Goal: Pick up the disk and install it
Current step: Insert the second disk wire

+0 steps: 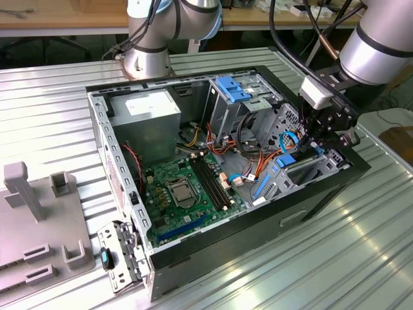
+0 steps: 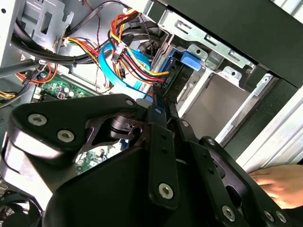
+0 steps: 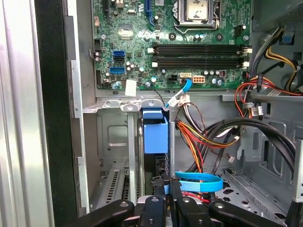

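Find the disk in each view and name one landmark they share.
Exterior view: the disk is at the gripper, in the case's bay on the exterior view's right.
First wrist view: the disk stands edge-on, blue, just beyond the gripper.
Second wrist view: the disk lies past the gripper.
Shared landmark: green motherboard.

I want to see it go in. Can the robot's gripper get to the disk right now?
Probably yes. The gripper is already down inside the computer case, right at the disk standing in its bay, with nothing between them.

Blue-railed disk [image 3: 155, 135], green motherboard [image 1: 187, 187], black claw [image 3: 166, 189], red/yellow/orange wires [image 2: 130, 52]
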Available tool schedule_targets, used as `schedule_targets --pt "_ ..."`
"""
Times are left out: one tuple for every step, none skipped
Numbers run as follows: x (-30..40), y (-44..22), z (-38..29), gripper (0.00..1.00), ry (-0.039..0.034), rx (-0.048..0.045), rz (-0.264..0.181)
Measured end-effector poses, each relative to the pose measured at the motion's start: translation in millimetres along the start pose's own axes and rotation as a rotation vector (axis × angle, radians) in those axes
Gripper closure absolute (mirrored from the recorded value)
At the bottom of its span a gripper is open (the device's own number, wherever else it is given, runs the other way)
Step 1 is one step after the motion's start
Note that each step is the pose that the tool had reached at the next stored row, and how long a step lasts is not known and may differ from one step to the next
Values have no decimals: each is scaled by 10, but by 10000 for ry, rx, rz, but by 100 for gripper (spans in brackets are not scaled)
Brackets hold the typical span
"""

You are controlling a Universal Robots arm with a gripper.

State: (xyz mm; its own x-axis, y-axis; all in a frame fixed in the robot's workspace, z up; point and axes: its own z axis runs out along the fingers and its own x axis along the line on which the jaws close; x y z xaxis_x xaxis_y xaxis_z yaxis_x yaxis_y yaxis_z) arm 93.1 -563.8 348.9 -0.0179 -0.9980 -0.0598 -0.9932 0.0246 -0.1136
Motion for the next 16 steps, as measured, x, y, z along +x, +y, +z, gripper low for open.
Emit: schedule_targets --pt "0 -2 3 84 8 4 61" --pt "0 -2 4 84 10 5 81" --pt "0 -2 7 84 8 5 82" --pt "0 -2 9 84 8 5 82" --pt "1 -2 11 84 9 6 82" --pt "1 -1 13 84 8 5 82" --pt "1 -1 19 84 10 5 82" --pt "1 0 21 84 10 5 82" --pt "1 0 24 84 10 5 82" --pt "2 0 27 84 10 5 82" --pt "2 0 27 84 10 5 82" --pt "2 0 28 84 10 5 82" --pt "2 1 28 84 8 5 82" --pt "1 0 20 84 3 5 83" --pt "1 -1 14 84 1 6 83" --pt "1 -1 13 84 2 6 83"
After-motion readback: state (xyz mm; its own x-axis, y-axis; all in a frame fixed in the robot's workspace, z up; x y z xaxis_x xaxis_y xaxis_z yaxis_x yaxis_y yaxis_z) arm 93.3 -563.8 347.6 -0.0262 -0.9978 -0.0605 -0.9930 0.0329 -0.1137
